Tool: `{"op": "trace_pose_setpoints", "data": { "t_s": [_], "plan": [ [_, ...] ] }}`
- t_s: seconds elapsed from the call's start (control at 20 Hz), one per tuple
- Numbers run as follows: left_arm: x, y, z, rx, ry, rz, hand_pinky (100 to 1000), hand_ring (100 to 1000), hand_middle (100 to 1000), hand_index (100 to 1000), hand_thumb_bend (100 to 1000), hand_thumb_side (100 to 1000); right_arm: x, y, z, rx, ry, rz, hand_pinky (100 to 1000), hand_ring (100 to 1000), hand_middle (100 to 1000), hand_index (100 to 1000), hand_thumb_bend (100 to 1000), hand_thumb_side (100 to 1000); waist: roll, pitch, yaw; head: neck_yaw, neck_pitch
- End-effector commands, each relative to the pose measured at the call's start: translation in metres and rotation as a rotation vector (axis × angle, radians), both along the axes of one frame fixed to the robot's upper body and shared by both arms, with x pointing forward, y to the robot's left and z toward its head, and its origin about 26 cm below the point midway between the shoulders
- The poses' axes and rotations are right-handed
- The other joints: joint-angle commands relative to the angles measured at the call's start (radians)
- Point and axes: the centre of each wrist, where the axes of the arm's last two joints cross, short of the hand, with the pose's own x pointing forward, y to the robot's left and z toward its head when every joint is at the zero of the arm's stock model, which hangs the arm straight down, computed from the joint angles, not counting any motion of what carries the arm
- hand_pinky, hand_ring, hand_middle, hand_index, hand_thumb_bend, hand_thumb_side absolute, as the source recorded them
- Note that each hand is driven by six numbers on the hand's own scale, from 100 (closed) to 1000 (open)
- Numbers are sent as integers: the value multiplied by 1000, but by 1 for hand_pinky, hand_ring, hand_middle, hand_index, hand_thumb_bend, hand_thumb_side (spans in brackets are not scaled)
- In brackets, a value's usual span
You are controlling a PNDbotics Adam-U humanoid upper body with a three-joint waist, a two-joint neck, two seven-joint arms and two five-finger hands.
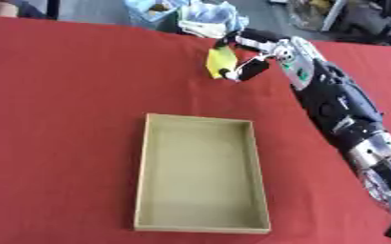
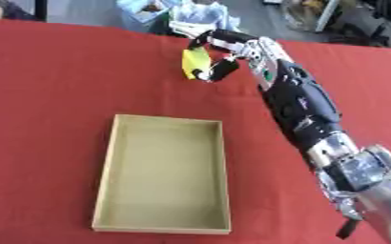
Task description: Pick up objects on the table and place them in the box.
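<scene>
table cloth [image 1: 57, 95] red | box [image 1: 200, 224] tan | held object [image 1: 220, 61] yellow | robot hand [image 1: 251, 56] black-silver

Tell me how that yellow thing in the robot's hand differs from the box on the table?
The yellow object is small and bright yellow; the box is far larger and dull tan. The yellow object is held in the curled fingers of the right hand near the table's far edge, while the box lies flat on the red table, nearer the robot. The box is an open, empty tray; the yellow object looks like a chunky block. Both sit over the same red surface.
</scene>
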Motion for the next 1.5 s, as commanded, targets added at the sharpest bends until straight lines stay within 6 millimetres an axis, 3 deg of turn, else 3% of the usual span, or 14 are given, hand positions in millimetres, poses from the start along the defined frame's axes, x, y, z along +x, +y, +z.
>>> {"op": "trace_pose_setpoints", "data": {
  "t_s": [0.05, 0.35, 0.65, 0.7, 0.75, 1.2, 1.5],
  "plan": [
    [-2, -1, 8, 14, -29, -5, 710, 633, 585, 733, 100, 781, -5, -10, 15, -13, -48, -19, 831, 913, 769, 746, 212, 295, 9, -15, -5, -5, -12],
    [-2, 0, 7, 13, -25, -2, 711, 633, 585, 733, 100, 781, -6, -5, 22, -3, -109, 21, 820, 898, 729, 706, 207, 286, 11, -19, -21, -4, -10],
    [-2, 1, 6, 13, -16, 2, 712, 633, 585, 733, 100, 780, -11, 12, 44, -10, -200, 151, 815, 892, 714, 699, 215, 283, 12, -35, -51, 2, 0],
    [-3, 1, 5, 12, -14, 3, 712, 633, 585, 733, 100, 780, -13, 16, 48, -13, -216, 179, 813, 890, 712, 697, 250, 395, 13, -40, -57, 3, 3],
    [-3, 2, 5, 11, -12, 5, 712, 634, 585, 733, 100, 780, -14, 20, 51, -17, -228, 207, 811, 888, 711, 698, 213, 286, 14, -44, -64, 5, 6],
    [-3, 5, 2, 6, 3, 19, 713, 634, 585, 732, 100, 779, -39, 54, 69, -62, -296, 452, 813, 886, 728, 722, 191, 301, 19, -69, -110, 17, 15],
    [-4, 8, -2, -8, 15, 38, 713, 634, 585, 732, 100, 777, -54, 95, 54, -136, -239, 696, 822, 888, 736, 727, 167, 307, 33, -86, -162, 34, 27]
  ]
}}
